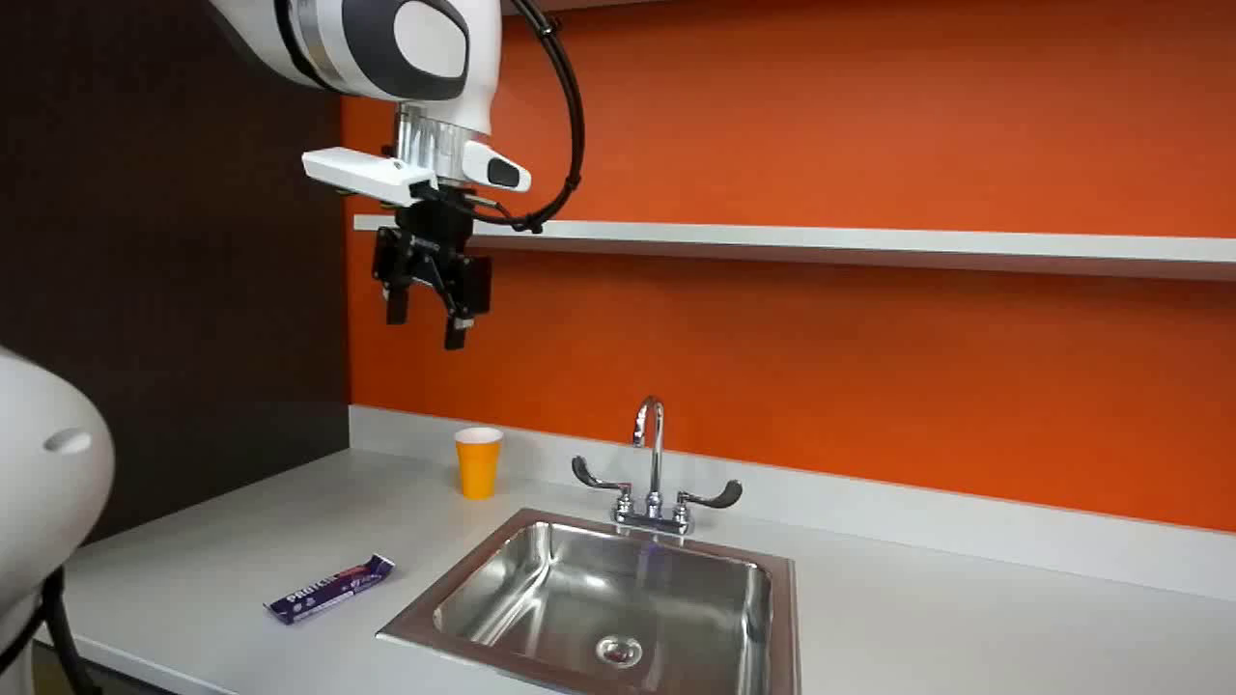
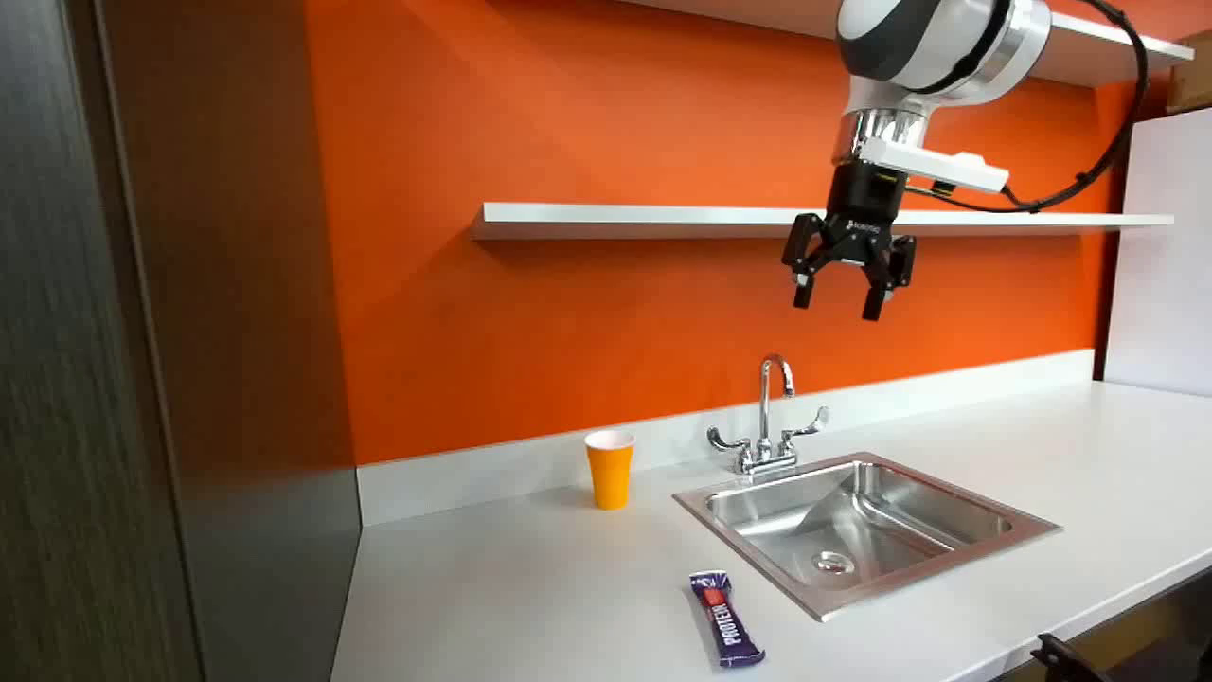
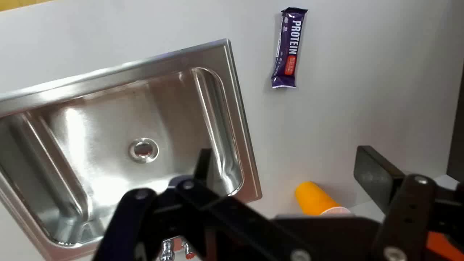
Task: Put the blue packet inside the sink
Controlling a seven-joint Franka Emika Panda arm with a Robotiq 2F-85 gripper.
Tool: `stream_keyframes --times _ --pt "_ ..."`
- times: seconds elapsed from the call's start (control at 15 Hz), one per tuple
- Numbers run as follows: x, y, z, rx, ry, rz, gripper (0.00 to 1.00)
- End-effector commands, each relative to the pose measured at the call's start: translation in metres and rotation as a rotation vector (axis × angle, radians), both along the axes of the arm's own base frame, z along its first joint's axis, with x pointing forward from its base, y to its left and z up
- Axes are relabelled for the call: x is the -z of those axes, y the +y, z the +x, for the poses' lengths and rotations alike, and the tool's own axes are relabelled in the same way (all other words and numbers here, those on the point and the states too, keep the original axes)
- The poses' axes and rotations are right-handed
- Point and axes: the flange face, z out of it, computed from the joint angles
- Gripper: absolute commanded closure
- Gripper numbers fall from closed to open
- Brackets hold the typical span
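Observation:
The blue packet is a purple-blue "PROTEIN" bar wrapper lying flat on the counter beside the sink. It shows in both exterior views (image 1: 330, 590) (image 2: 724, 620) and at the top of the wrist view (image 3: 289, 49). The sink is a steel basin with a flat rim, seen in both exterior views (image 1: 783, 618) (image 2: 947, 561) and at the left of the wrist view (image 3: 236, 119). My gripper is open and empty, high above the counter with its fingers pointing down, in both exterior views (image 1: 426, 322) (image 2: 837, 301) and the wrist view (image 3: 286, 163). It is apart from the packet.
An orange cup (image 1: 478, 465) (image 2: 610, 471) (image 3: 314, 199) stands upright near the back wall, left of the faucet (image 1: 656, 463) (image 2: 765, 412). A white shelf (image 1: 821, 236) (image 2: 644, 216) runs along the orange wall behind the gripper. A dark panel (image 1: 193, 290) closes off one end of the counter.

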Motion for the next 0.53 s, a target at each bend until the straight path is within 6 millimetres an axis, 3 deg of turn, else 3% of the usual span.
stream_keyframes --times 0.0,0.27,0.47 --pt "-0.001 0.0 0.0 0.0 0.001 0.0 0.0" --pt "0.006 0.012 0.004 -0.01 0.007 -0.02 0.0" --pt "0.017 0.034 0.006 -0.031 0.023 -0.053 0.0"
